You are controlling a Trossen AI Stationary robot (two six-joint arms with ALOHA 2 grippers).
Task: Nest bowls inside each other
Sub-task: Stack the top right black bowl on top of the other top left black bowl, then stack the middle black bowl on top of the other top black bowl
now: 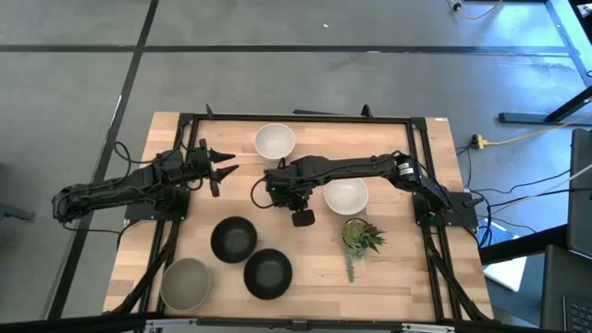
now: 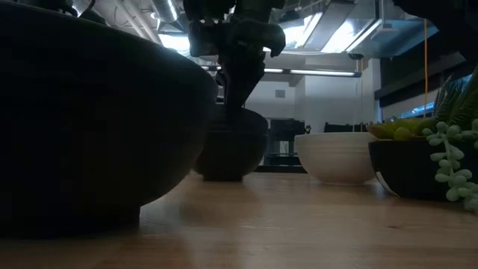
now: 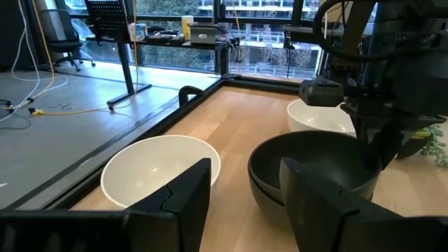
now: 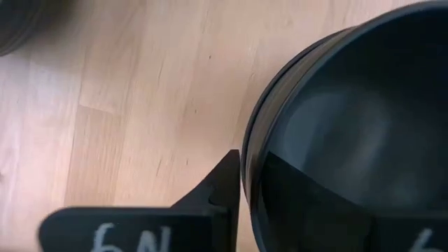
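Six bowls on a wooden bench [image 1: 407, 277] with both arms. The right gripper [image 1: 282, 188] stands low at the rim of a black bowl [image 3: 308, 168], which the arm hides almost wholly from above. In the right wrist view this bowl [image 4: 350, 140] fills the frame right by the gripper and its rim shows a double edge. The gripper is nearly closed on that rim and holds it. The left gripper [image 1: 222, 166] hovers above the bench, well to the left of the right gripper. It stands partly open and holds nothing, and its dark right finger stands in front of the black bowl ahead. One white bowl [image 1: 275, 141] sits just behind the right gripper, toward the far edge of the bench. It lies ahead of the left gripper and to one side of it. A second white bowl [image 1: 346, 195] lies just to the right of the right gripper, partly under the right arm. Two more black bowls, one nearer [image 1: 233, 239] and one farther [image 1: 267, 273], rest close side by side toward the front of the bench. Both are on the near side of the right gripper. A grey-beige bowl [image 1: 185, 283] sits at the front left, well apart from both grippers. A small green plant sprig [image 1: 361, 236] lies to the right of the right gripper, just in front of the second white bowl.
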